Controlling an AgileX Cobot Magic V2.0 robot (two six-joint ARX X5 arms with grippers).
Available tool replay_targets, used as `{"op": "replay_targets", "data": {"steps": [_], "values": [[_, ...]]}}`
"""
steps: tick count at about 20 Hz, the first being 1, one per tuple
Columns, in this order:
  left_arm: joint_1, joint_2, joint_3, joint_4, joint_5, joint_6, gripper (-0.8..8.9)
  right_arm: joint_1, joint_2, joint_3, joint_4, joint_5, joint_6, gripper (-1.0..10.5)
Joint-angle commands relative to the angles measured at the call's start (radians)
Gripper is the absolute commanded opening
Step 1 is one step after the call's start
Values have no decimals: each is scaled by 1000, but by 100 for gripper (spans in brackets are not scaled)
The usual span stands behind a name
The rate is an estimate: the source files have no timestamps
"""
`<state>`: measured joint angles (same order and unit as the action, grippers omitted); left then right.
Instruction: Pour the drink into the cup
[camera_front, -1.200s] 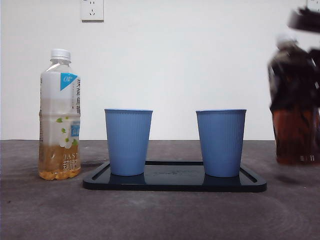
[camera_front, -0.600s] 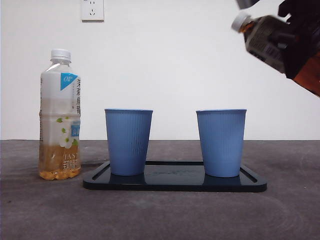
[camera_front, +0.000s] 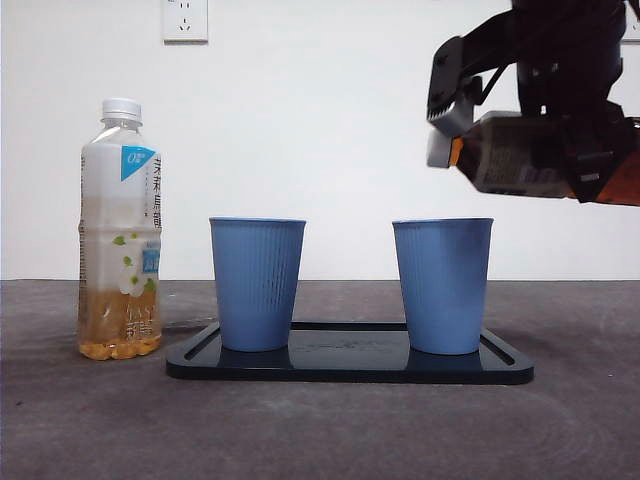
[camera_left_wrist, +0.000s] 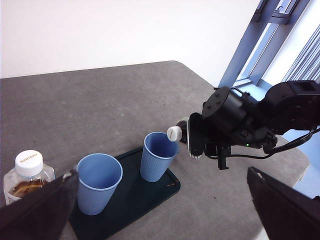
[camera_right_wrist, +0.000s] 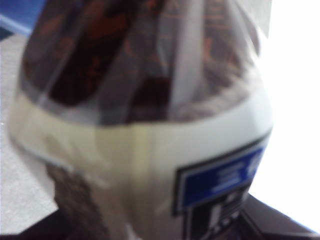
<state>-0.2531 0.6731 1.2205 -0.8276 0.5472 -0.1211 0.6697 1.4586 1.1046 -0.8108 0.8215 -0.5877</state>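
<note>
My right gripper (camera_front: 572, 140) is shut on a dark tea bottle (camera_front: 515, 155), which fills the right wrist view (camera_right_wrist: 140, 115). The bottle lies almost level in the air, its white cap (camera_front: 437, 150) pointing left, above the rim of the right blue cup (camera_front: 442, 285). In the left wrist view the cap (camera_left_wrist: 174, 133) hangs just over that cup (camera_left_wrist: 158, 156). A second blue cup (camera_front: 257, 283) stands to its left. Both cups stand on a dark tray (camera_front: 350, 367). My left gripper (camera_left_wrist: 162, 172) is open and empty, high above the table.
A tall bottle of pale tea (camera_front: 120, 235) with a white cap stands on the grey table left of the tray, and also shows in the left wrist view (camera_left_wrist: 27, 172). A wall socket (camera_front: 184, 20) is on the white wall behind.
My right gripper has lifted the dark bottle from the table at the right and tipped it from upright to almost level over the right cup.
</note>
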Motion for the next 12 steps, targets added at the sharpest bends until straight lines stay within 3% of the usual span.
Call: {"op": "replay_targets", "data": {"steps": [1, 4, 12], "values": [[-3, 5, 16, 12, -2, 8, 562, 15, 28, 35, 17, 116, -21, 197], [-3, 5, 16, 12, -2, 8, 562, 15, 45, 35, 18, 175, -29, 197], [-3, 4, 16, 11, -2, 5, 562, 15, 46, 35, 18, 175, -29, 197]]}}
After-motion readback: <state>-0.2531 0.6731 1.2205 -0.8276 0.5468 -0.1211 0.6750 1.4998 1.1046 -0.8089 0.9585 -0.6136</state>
